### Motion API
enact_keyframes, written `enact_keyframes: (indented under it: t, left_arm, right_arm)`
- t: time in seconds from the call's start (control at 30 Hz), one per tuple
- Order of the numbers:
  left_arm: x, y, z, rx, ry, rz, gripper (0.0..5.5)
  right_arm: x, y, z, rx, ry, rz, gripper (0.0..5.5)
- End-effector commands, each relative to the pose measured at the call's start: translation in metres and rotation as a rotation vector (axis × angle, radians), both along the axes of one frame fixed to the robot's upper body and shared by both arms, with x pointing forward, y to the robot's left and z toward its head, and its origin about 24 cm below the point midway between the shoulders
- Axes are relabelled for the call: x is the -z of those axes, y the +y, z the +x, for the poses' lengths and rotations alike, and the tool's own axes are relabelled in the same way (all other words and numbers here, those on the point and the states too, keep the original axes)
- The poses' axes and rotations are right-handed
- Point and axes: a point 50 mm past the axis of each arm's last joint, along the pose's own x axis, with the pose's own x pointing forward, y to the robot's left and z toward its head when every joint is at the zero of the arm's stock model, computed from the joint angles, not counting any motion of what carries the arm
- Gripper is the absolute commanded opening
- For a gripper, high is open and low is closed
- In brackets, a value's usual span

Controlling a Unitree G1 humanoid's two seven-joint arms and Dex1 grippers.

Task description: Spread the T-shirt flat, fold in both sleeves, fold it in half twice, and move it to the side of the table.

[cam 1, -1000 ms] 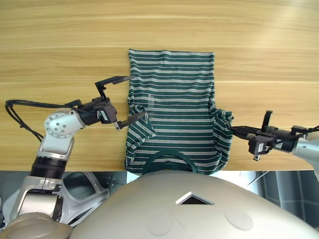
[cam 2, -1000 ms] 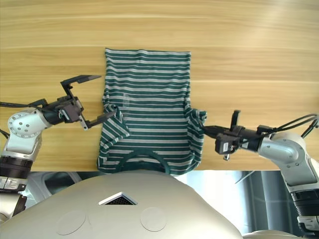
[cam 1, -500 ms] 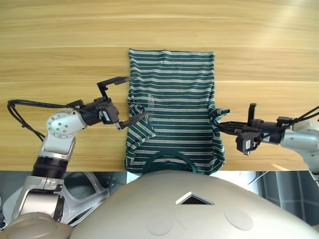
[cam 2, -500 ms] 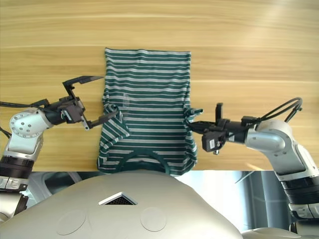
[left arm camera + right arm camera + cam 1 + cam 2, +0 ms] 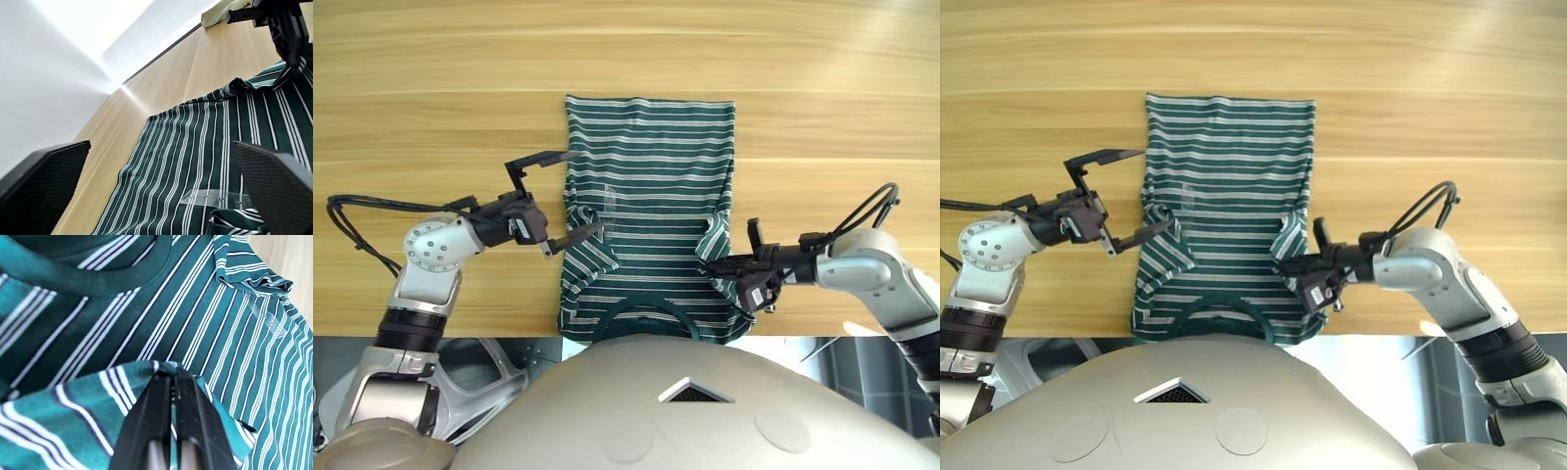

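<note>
A green T-shirt [image 5: 651,166] with white stripes lies on the wooden table [image 5: 431,98], its collar [image 5: 646,305] at the near edge. The left sleeve [image 5: 584,250] is folded onto the body. My left gripper [image 5: 587,188] stands open at the shirt's left edge, with its fingers [image 5: 44,181] wide apart above the cloth. My right gripper [image 5: 715,266] is shut on the right sleeve [image 5: 717,235], which it holds low over the shirt's right half. In the right wrist view the shut fingertips [image 5: 171,377] pinch a fold of striped cloth below the collar [image 5: 98,279].
Bare wood stretches to the left, to the right and beyond the hem [image 5: 651,101]. The table's near edge [image 5: 489,336] runs just below the collar. A clear size sticker [image 5: 610,196] is stuck on the shirt's body.
My right gripper has pulled the right sleeve leftward, from beside the shirt onto its body. The left gripper has barely moved and stays open.
</note>
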Motion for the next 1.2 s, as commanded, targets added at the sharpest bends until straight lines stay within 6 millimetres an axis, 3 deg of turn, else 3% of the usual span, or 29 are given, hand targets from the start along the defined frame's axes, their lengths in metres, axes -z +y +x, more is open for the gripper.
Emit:
enact_keyframes:
  t: [0.03, 0.2, 0.33, 0.43, 0.63, 0.87, 1.1, 1.2]
  left_arm:
    - [-0.001, 0.000, 0.000, 0.009, 0.006, 0.018, 5.40]
    - [0.000, -0.002, -0.001, 0.011, 0.009, 0.013, 5.40]
    - [0.000, -0.002, -0.001, 0.012, 0.011, 0.011, 5.40]
    - [0.001, -0.002, 0.000, 0.011, 0.009, 0.009, 5.40]
    - [0.001, -0.004, 0.002, 0.013, 0.010, 0.005, 5.40]
    - [0.000, 0.009, -0.001, 0.033, 0.031, 0.057, 5.40]
    - [0.012, 0.020, -0.005, 0.064, 0.091, 0.170, 5.40]
    - [0.024, 0.027, -0.008, 0.081, 0.129, 0.265, 5.40]
  right_arm:
    - [0.001, 0.001, 0.005, 0.020, -0.004, -0.025, 0.06]
    - [0.002, -0.001, 0.007, 0.042, 0.002, -0.057, 0.06]
    - [0.003, -0.003, 0.007, 0.049, 0.014, -0.075, 0.76]
    - [0.001, 0.000, -0.001, 0.013, 0.065, -0.050, 1.80]
    - [-0.002, 0.011, -0.011, -0.037, 0.139, 0.046, 2.84]
    - [-0.029, -0.013, 0.014, 0.101, 0.012, 0.086, 4.11]
    - [-0.014, -0.024, 0.016, 0.164, 0.021, 0.042, 5.36]
    - [-0.003, -0.021, 0.014, 0.162, 0.051, 0.021, 5.36]
